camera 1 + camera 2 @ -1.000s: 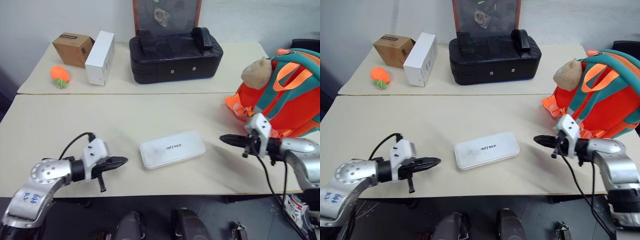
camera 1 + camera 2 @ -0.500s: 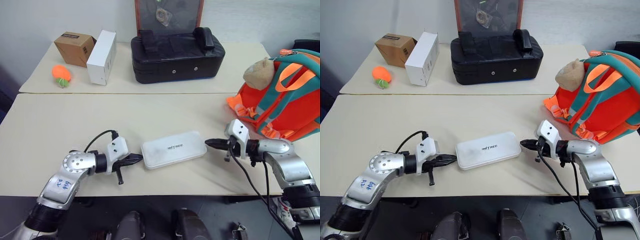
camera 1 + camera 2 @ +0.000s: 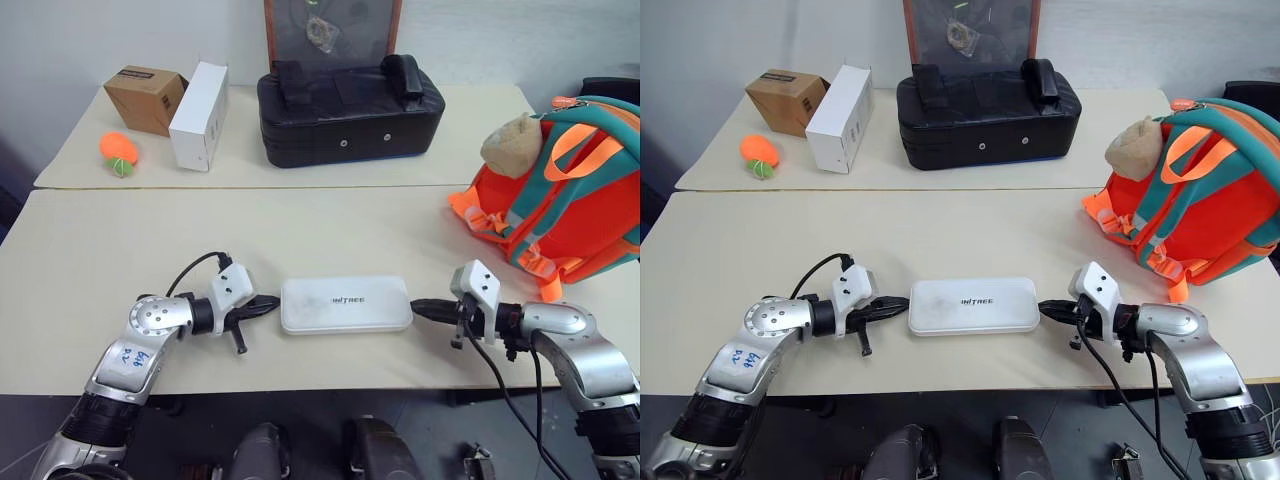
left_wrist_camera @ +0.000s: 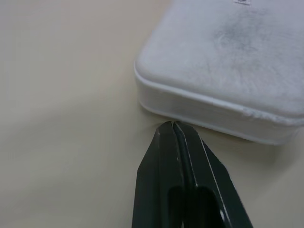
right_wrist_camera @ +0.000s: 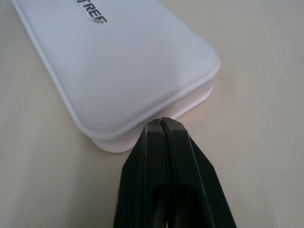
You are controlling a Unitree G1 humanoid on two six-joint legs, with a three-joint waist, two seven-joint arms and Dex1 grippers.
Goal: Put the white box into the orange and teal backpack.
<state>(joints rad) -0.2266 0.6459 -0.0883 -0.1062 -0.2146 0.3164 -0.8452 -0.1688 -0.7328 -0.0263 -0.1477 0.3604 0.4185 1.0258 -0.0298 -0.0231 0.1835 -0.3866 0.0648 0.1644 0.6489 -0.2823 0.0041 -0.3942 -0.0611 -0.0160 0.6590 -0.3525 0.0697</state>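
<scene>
White box (image 3: 346, 304) lay flat on the tabletop (image 3: 150, 240), between the 2 hands. Left hand (image 3: 268, 304) and right hand (image 3: 418, 305) each had fingers pressed together, tips at opposite short ends of the box. Orange and teal backpack (image 3: 560, 200) stood well apart at the tabletop's right edge.

Bare table (image 3: 150, 230) around white box (image 3: 345, 303) — backpack (image 3: 560, 200) right.

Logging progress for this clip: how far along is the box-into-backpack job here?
Early. Done: both grippers, fingers shut, are at the short ends of the white box, left gripper and right gripper. In hand: they look set to squeeze it between them. Left: lifting it off the table and into the orange and teal backpack.
</scene>
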